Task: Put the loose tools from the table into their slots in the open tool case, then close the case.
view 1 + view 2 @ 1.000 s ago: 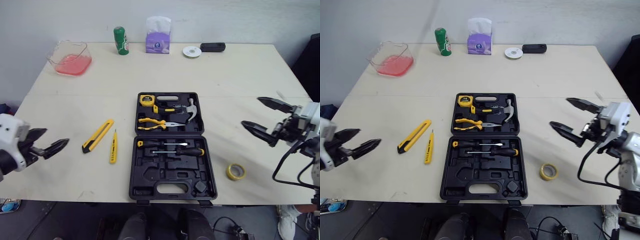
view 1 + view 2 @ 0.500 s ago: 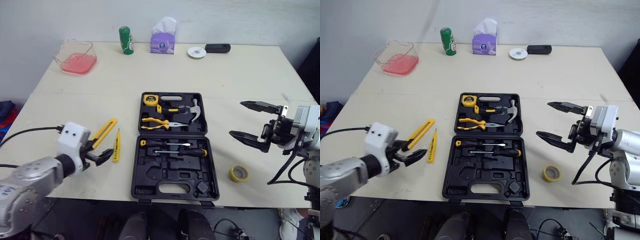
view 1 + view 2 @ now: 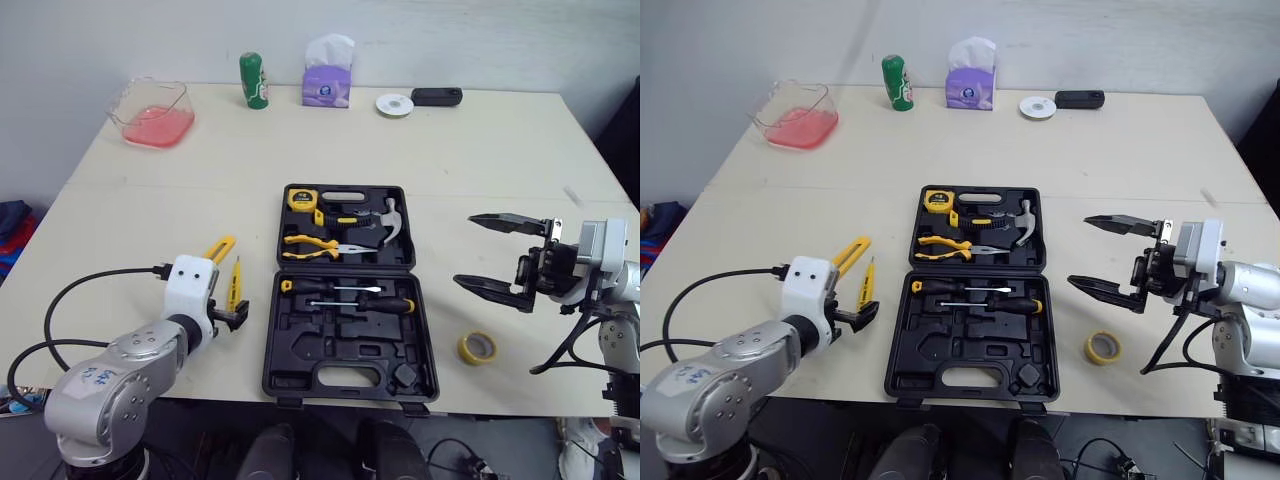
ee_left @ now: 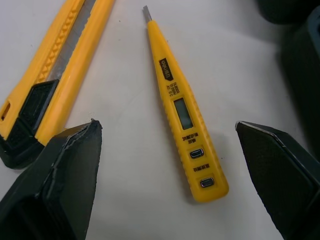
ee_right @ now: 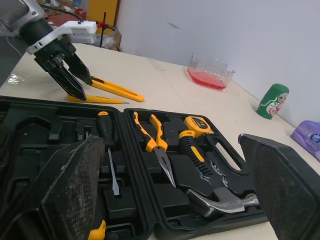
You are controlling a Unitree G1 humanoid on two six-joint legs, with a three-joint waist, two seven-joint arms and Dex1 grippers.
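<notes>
I log three items outstanding: tester pen (image 4: 182,112) and utility knife (image 4: 60,65) loose on the surface (image 3: 450,160) left of the open tool case (image 3: 340,350), tape roll (image 3: 477,347) right of it; left end effector (image 4: 166,124) spread astride the pen, right end effector (image 3: 463,250) spread, empty.

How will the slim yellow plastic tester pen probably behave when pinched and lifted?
The slim yellow plastic tester pen looks stiff and light: a thin moulded body. Its smooth tapering sides may slip when squeezed. Flattish face: unlikely to roll.
</notes>
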